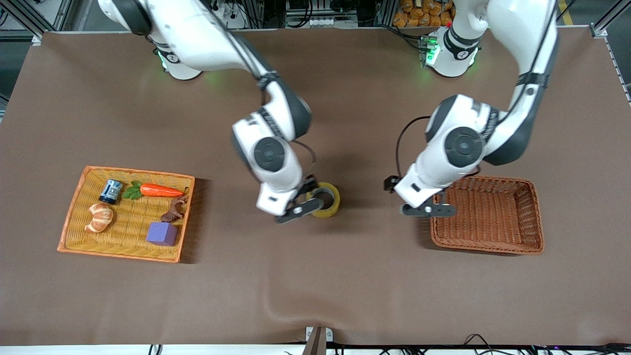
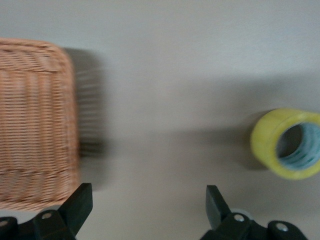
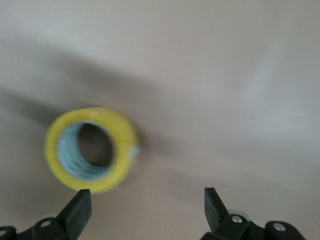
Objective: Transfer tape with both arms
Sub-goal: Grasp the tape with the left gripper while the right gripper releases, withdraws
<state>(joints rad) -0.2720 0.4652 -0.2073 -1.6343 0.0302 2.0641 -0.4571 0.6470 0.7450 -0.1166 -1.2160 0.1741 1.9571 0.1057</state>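
My right gripper [image 1: 301,203] is moving with jaws apart beside the tape [image 1: 326,199] lying free mid-table, while my left gripper [image 1: 428,209] is moving, jaws apart, at the brown basket's [image 1: 493,244] rim

**Setting: brown-covered work table and surrounds**

Table [image 1: 345,296]: wide, covered edge to edge in a matte brown cloth, with a soft ripple in the cloth toward the front camera's edge. Framing: aluminium profile posts [image 1: 604,19] at the corners along the robots' side. Past that edge: cables, a white power strip [image 1: 323,22] and orange items [image 1: 424,12], too small to identify. Front edge: a pale strip with black cables [image 1: 473,340] and a small bracket [image 1: 318,337]. Light: even, overhead, casting soft shadows.
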